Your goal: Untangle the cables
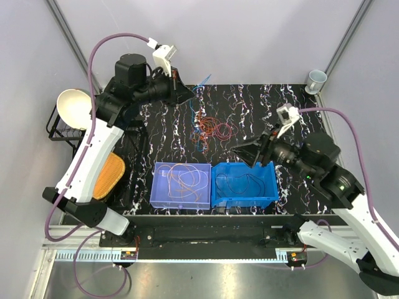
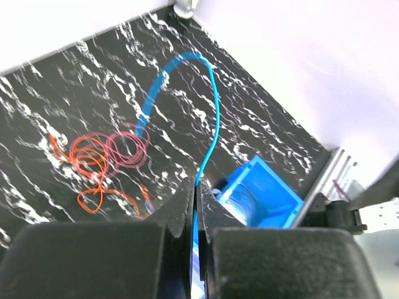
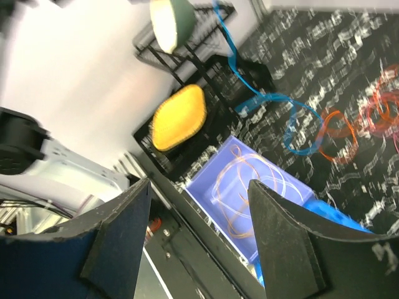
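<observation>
Nearby, the bins: two sit side by side at my edge of the worktop. The lilac bin [image 1: 153,187] holds a pale cable [image 1: 184,177] in loose loops, and the blue bin [image 1: 275,184] holds a thin dark cable [image 1: 240,184]. I take them to be where freed strands get sorted.
Right claw: the right claw [image 3: 199,199] has its jaws wide apart with nothing between them. It hovers above the blue bin, and its camera looks down on the lilac one. I judge it free to take the next strand.
Tangle: the orange and red coils [image 1: 215,129] lie overlapping in the middle of the worktop, beyond the bins. By my reckoning most of the sorting is not yet done.
Left claw: the left claw [image 2: 195,187] is clamped tight on the blue cable [image 2: 214,106] and raised over the far left. Held high like this, only the cable's upper part hangs clear of the heap. Its lower end runs down among the coils, and I cannot tell whether it is threaded through them.
Worktop: the worktop [image 1: 262,106] is black with white marbling, so the bright strands stand out.
Room: pale grey walls close it in. A white cup [image 1: 317,79] stands at the far right corner. A black wire rack [image 1: 55,128] off the left edge carries a white bowl [image 1: 73,107], with a yellow pad [image 1: 109,175] close by.
</observation>
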{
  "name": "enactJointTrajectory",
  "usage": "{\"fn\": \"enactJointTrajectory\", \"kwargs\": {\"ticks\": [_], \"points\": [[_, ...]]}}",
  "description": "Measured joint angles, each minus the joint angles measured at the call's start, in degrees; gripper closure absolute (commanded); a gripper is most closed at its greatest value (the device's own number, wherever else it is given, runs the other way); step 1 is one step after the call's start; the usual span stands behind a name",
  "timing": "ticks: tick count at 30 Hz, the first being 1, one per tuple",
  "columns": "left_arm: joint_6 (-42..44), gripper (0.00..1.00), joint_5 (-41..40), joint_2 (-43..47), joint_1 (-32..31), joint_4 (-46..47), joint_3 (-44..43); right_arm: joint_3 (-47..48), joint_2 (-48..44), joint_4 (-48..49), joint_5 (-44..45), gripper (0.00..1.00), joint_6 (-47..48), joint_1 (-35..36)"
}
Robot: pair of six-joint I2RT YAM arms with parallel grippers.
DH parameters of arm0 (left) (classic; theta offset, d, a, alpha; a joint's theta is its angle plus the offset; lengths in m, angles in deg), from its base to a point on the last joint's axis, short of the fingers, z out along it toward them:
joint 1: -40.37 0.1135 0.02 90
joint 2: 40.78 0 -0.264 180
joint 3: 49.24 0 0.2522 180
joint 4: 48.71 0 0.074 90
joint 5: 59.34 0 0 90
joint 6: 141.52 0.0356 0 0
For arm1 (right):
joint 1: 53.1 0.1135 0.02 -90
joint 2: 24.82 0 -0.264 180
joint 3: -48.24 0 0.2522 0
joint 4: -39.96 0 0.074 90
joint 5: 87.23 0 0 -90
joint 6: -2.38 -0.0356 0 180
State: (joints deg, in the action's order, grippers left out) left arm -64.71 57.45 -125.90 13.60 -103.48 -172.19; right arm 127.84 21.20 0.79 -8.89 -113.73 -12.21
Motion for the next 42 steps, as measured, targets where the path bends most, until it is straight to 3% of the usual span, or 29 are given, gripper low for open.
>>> {"fn": "enactJointTrajectory", "kwargs": {"ticks": [4, 12, 17, 42], "points": [[-6.62, 1.0, -0.66, 1.42, 0.02, 1.92, 4.59, 1.51, -0.15, 2.23, -1.57, 0.33, -0.07, 0.0], [-27.93, 1.0, -6.73, 8.31, 0.0, 11.65, 18.78, 3.61, 10.1, 4.44, -2.84, 0.35, 0.07, 0.0], [-35.76, 1.0, -9.94, 11.63, -0.04, 16.74, 20.65, 4.81, 15.47, 5.84, -2.84, 0.37, 0.46, 0.0], [-40.87, 1.0, -10.69, 11.78, -0.11, 19.91, 20.63, 13.09, 31.39, 11.65, -1.88, 0.38, 5.7, 0.28]]}}
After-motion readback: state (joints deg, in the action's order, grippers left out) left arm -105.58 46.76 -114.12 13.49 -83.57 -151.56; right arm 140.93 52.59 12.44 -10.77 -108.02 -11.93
